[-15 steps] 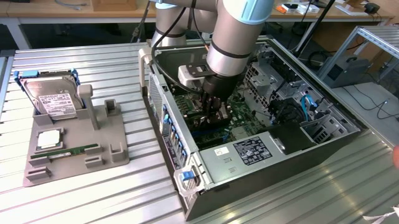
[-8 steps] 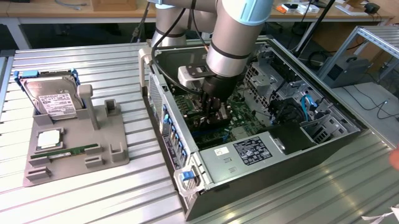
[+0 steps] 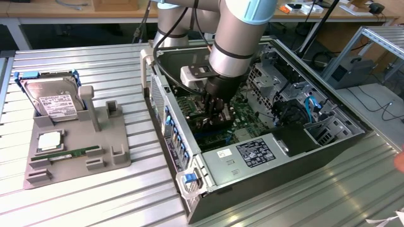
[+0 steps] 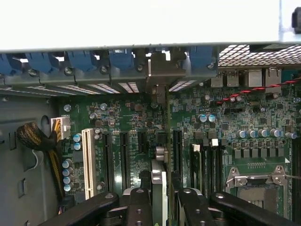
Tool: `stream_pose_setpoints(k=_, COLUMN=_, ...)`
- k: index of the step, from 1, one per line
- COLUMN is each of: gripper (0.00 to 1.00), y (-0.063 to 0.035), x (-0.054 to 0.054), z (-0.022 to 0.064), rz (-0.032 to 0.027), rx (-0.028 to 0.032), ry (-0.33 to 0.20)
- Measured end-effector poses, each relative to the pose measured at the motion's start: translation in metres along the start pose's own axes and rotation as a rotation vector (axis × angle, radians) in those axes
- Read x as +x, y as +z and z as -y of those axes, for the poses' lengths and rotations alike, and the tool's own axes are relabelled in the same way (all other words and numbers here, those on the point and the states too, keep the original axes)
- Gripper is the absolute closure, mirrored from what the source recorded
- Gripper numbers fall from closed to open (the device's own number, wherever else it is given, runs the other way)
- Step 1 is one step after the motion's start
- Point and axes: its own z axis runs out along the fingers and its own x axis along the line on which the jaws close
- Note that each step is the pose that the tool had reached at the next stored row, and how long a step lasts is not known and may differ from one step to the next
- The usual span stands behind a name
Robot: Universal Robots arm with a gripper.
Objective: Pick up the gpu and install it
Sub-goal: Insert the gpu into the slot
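- Gripper (image 3: 213, 115) sits inside the open case (image 3: 265, 189), low over the motherboard (image 4: 141, 127).
- Fingers (image 4: 138, 202) pinch the gpu (image 4: 159, 193) edge-on; the card stands upright among the expansion slots.
- White slot (image 4: 88, 162) and blue bracket clips (image 4: 82, 60) flank the card.
- Drive cage (image 3: 271, 80) and cables (image 3: 312, 106) crowd the arm's far side.
- Hard drive (image 3: 54, 101) and memory stick (image 3: 69, 153) rest on the grey holder (image 3: 107, 161), well apart from the case.

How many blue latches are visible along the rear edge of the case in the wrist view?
5: four blue latches side by side, and one past the gpu's bracket. The bracket may hide another.
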Motion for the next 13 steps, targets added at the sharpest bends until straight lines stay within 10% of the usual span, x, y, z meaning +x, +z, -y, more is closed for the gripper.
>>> stream_pose_setpoints(k=13, gripper=0.73, y=0.0020, x=-0.0027, z=-0.0001, rz=-0.0029, rx=-0.0005, ry=-0.014)
